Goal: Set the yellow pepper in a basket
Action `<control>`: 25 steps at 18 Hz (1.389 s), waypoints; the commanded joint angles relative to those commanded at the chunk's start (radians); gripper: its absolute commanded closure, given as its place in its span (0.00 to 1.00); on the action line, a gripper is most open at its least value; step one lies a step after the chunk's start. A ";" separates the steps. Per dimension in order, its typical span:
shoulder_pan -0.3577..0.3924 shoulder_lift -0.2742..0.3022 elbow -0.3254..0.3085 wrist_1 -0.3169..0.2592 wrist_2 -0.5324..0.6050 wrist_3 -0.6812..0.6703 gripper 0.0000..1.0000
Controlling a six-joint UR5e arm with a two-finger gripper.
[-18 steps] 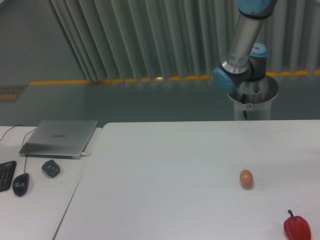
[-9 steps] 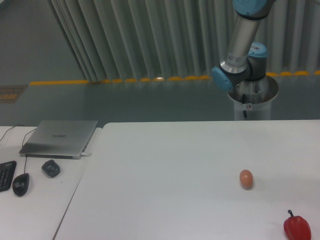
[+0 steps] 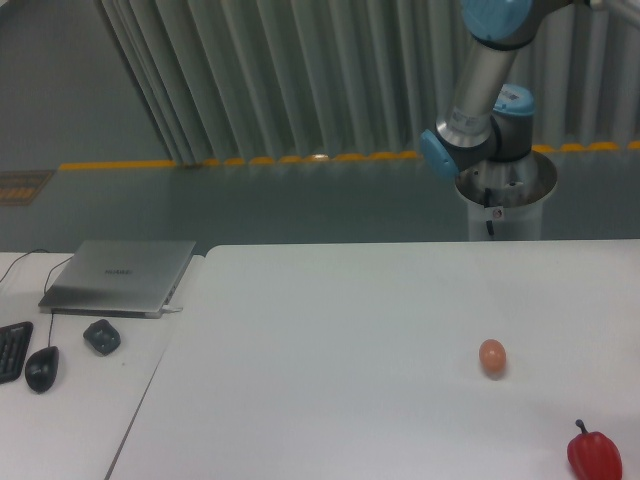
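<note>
No yellow pepper or basket was anywhere I could see, just a red pepper point(image 3: 594, 455) and an egg point(image 3: 491, 357), gripper out of frame; I'd guess light, waxy-slick, best grabbed across its body.

Landmark: egg point(image 3: 491, 357), on the desk point(image 3: 330, 340), right of centre. Pepper point(image 3: 594, 455) right of the egg and nearer the camera, at the desk's front right corner, well apart from the egg. Arm point(image 3: 482, 100) behind the egg, beyond the desk's far edge, on a pedestal point(image 3: 505, 205); it rises out of the top of the view. Far left of the egg, a side desk point(image 3: 70, 420) touches the main one. On it: laptop point(image 3: 120, 276) lies flat at the back; a small object point(image 3: 102, 336) just in front of the laptop; mouse point(image 3: 41, 368) left of and in front of that; keyboard point(image 3: 12, 350) at the left edge, just beside the mouse.
</note>
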 joint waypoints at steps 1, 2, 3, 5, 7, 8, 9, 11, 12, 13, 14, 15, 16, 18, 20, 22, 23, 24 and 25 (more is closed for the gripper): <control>-0.012 -0.009 0.011 0.002 0.043 -0.028 0.72; -0.020 -0.017 0.012 0.003 0.074 -0.028 0.72; -0.023 -0.023 0.015 0.003 0.085 -0.030 0.72; -0.025 -0.029 0.017 0.003 0.088 -0.035 0.72; -0.025 -0.034 0.014 0.003 0.088 -0.036 0.69; -0.025 -0.035 0.012 0.003 0.088 -0.036 0.61; -0.026 -0.037 0.011 0.003 0.088 -0.035 0.40; -0.026 -0.042 0.005 0.002 0.089 -0.035 0.00; -0.026 -0.042 -0.006 0.002 0.091 -0.035 0.00; -0.026 -0.039 -0.015 0.002 0.103 -0.035 0.00; -0.028 -0.037 -0.017 0.002 0.120 -0.035 0.00; -0.031 -0.037 -0.017 0.002 0.131 -0.036 0.00; -0.032 -0.037 -0.017 0.002 0.134 -0.038 0.00; -0.034 -0.032 -0.020 0.002 0.132 -0.038 0.00; -0.032 -0.031 -0.023 -0.001 0.132 -0.028 0.00; -0.029 -0.017 -0.038 -0.007 0.131 0.007 0.00; -0.029 -0.008 -0.063 -0.009 0.132 0.065 0.00; -0.029 0.007 -0.086 -0.011 0.134 0.140 0.00; -0.029 0.023 -0.107 -0.015 0.135 0.219 0.00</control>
